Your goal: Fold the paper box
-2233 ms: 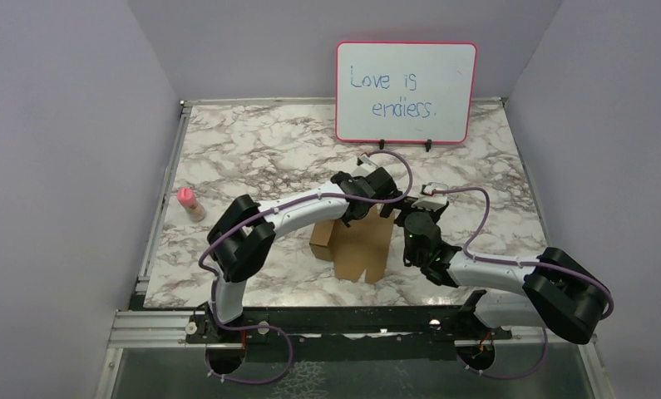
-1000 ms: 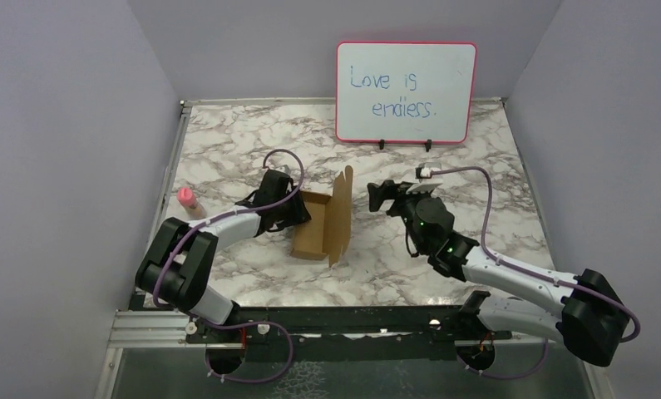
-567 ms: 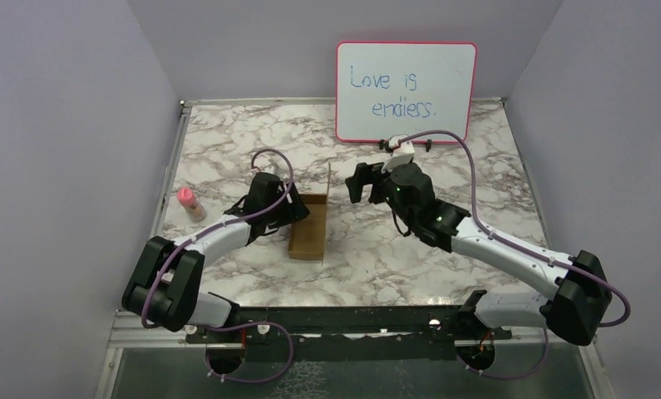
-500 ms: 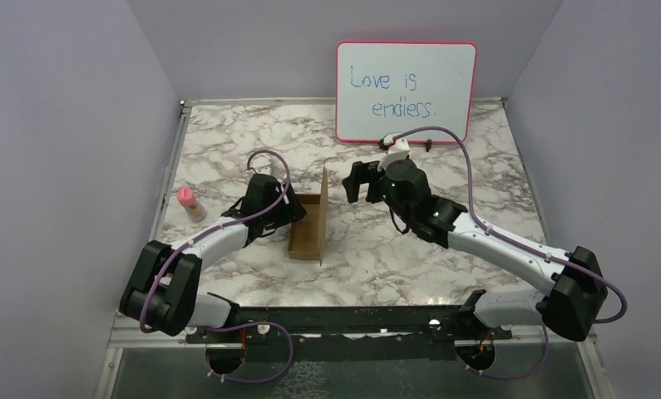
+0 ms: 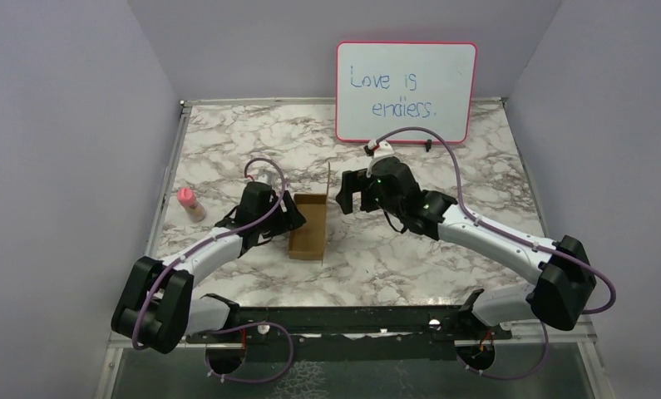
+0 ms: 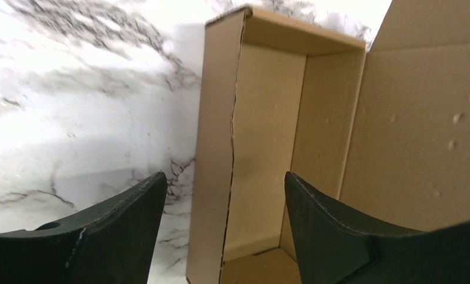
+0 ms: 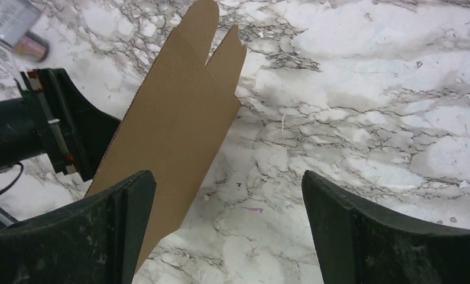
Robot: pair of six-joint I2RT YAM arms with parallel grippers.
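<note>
Top external view is showing the paper box (image 5: 308,231) lying open on the marble table (image 5: 227,141), its lid upright and edge-on. The left gripper (image 6: 223,177) is gaping before its side wall and the right gripper (image 7: 226,174) is spreading wide beside the lid. Both wrist views are cropping the box.

Left fingers (image 6: 102,236) parted, right fingers (image 7: 362,236) — wide

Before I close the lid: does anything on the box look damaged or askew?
The box's left wall shows a ragged seam along its top, as if the tucked flap isn't flush. The lid stands upright.
</note>
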